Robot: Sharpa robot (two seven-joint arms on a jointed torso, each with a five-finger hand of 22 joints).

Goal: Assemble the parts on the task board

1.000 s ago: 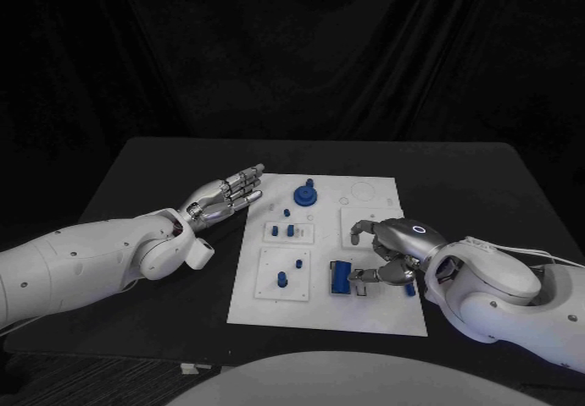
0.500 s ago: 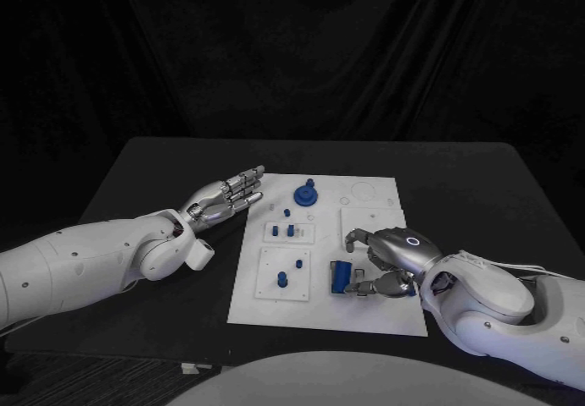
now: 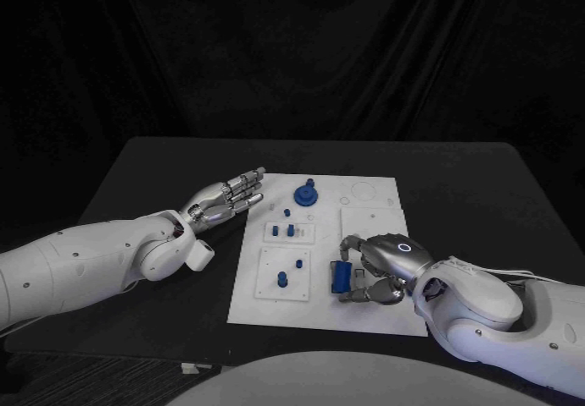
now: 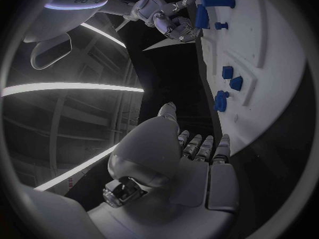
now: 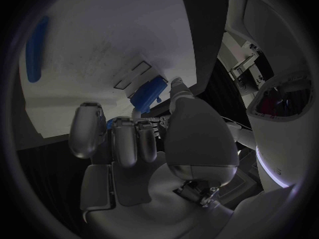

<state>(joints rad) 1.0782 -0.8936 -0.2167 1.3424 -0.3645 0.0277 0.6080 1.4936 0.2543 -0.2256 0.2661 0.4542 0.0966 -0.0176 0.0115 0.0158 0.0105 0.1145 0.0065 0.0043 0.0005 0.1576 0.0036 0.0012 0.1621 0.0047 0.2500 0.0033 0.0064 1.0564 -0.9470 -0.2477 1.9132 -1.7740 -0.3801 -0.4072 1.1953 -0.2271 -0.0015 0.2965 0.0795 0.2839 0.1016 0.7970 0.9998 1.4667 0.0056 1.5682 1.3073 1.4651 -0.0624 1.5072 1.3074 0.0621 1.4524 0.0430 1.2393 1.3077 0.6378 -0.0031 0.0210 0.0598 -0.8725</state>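
Observation:
The white task board (image 3: 366, 317) lies mid-table. On its near right part lies an oblong blue block (image 3: 342, 276). My right hand (image 3: 380, 266) curls its fingers round it from the right, and its thumb touches the block (image 5: 148, 94) in the right wrist view. The left wrist view shows that right hand (image 4: 162, 17) at the block (image 4: 201, 17) too. My left hand (image 3: 228, 196) hovers open, fingers straight, just off the board's left edge. A round blue part with a peg (image 3: 305, 196) stands at the board's far side.
Small blue pieces (image 3: 283, 230) sit in the board's middle left panel, and a blue peg (image 3: 283, 277) stands in the near left panel. Black table (image 3: 159, 169) surrounds the board on all sides. Another long blue part (image 5: 36, 48) lies on the board beyond my right hand.
My right hand has slid a little left and nearer across the board, from beside the blue block to reaching round it. The block and my left hand have not moved.

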